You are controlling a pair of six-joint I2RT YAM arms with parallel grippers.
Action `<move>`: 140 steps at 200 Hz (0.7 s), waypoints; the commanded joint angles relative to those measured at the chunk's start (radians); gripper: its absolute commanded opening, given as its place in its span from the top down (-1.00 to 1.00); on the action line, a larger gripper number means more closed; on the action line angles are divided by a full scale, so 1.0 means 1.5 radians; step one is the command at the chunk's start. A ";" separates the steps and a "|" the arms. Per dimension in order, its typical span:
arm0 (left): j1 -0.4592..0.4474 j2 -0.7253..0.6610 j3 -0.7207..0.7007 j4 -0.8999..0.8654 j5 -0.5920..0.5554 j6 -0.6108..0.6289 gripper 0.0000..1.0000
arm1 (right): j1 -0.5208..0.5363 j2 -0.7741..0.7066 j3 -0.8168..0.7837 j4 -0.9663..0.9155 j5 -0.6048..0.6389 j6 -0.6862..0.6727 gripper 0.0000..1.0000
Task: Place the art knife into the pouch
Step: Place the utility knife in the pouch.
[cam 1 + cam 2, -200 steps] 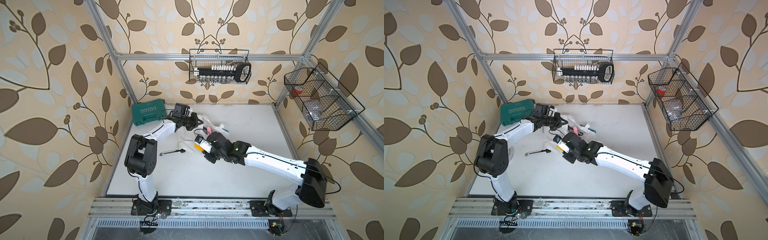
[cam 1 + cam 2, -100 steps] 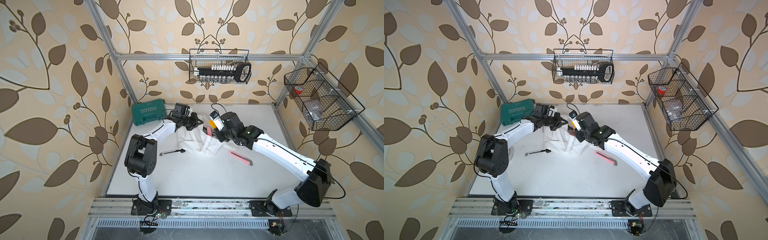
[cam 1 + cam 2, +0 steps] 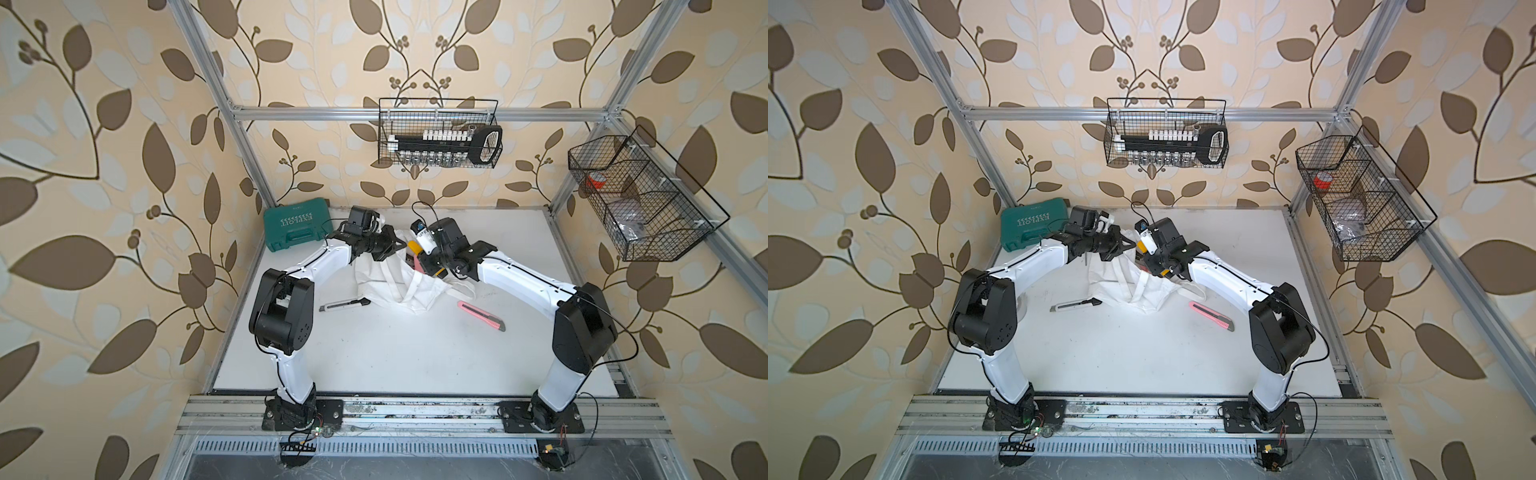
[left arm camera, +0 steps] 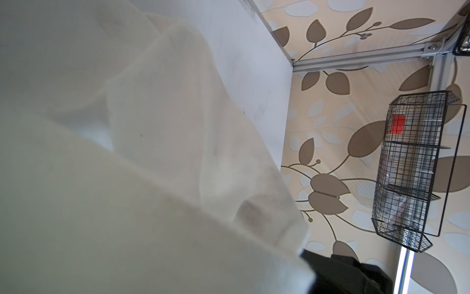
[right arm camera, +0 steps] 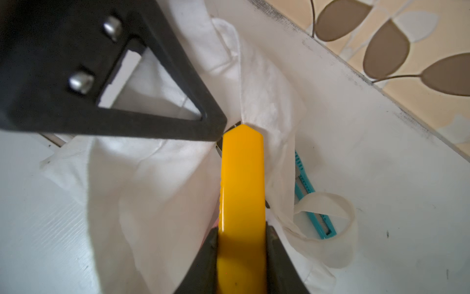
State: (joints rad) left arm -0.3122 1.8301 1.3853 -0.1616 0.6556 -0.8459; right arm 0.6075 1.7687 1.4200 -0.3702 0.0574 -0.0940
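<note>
The yellow plastic art knife (image 5: 241, 183) is pinched by the right gripper (image 5: 241, 230), its tip at the soft white cloth pouch (image 3: 399, 286), whose raised rim the left gripper (image 3: 397, 246) pinches.

Green case (image 3: 296, 228), rear wire basket (image 3: 439, 109), side basket (image 3: 665, 246)

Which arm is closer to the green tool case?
Left. Its wrist sits just beside the green tool case, left gripper shut on the pouch. The right gripper, holding the yellow art knife, is farther, over the pouch.
</note>
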 commanded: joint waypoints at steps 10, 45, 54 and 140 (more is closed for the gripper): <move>0.007 -0.020 0.007 0.021 0.025 0.000 1.00 | -0.002 0.010 0.017 0.026 -0.038 -0.004 0.42; 0.007 -0.018 0.005 0.022 0.025 0.000 1.00 | -0.002 0.020 0.026 0.020 -0.051 -0.002 0.42; 0.007 -0.016 0.005 0.023 0.025 0.000 1.00 | -0.002 0.023 0.026 0.023 -0.052 -0.003 0.42; 0.007 -0.018 0.005 0.022 0.026 0.000 1.00 | -0.008 0.053 0.056 0.009 -0.034 -0.011 -0.09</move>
State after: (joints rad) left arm -0.3061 1.8301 1.3853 -0.1612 0.6559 -0.8459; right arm 0.5968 1.8671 1.5005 -0.3500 0.0071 -0.1020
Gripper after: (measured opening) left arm 0.045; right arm 0.501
